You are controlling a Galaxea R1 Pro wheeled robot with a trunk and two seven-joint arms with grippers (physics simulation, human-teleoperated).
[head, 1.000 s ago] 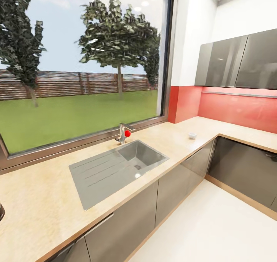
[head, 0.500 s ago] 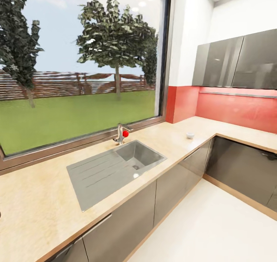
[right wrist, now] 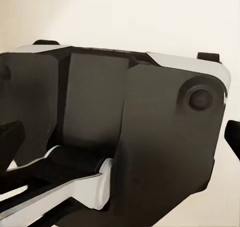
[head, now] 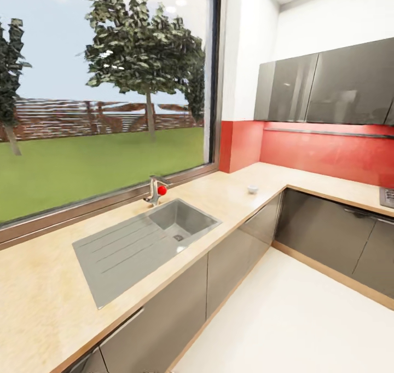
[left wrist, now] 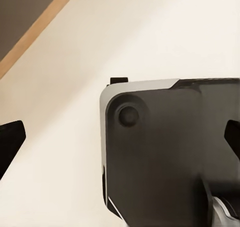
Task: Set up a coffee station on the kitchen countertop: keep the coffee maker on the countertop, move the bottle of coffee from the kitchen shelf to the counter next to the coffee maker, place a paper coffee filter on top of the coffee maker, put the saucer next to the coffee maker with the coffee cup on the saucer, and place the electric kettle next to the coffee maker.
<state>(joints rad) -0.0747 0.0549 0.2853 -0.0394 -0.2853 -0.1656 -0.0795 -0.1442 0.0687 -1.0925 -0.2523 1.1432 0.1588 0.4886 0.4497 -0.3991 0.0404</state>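
From the head camera I look along an L-shaped countertop point(head: 235, 189), light beige over grey cabinet fronts point(head: 180, 302), that runs from the near left toward a far corner and then turns to the right. A steel sink point(head: 139, 241) with a ribbed drainboard is set into it below a large window point(head: 104, 88), and a chrome tap point(head: 156, 191) with a red knob stands at the sink's far edge. Farther along, near the corner, I see 1 small white cup-like object point(head: 252, 188) standing alone on the worktop, well apart from the sink; it is too small for me to make out a handle, so I take it for the coffee cup without being sure. A red backsplash point(head: 328, 156) runs behind the far stretch of counter, with grey wall cabinets point(head: 328, 85) above it, and the corner of a dark appliance point(head: 387, 196) sits on the counter at the right edge. The floor point(head: 306, 318) is pale and glossy. In the left wrist camera I see the left gripper point(left wrist: 120, 139) with its 2 dark fingertips at opposite edges, spread wide and grasping nothing, over the robot's own dark base point(left wrist: 170, 152). In the right wrist camera the right gripper point(right wrist: 120, 137) looks the same, fingertips far apart with nothing between them, above the dark body.
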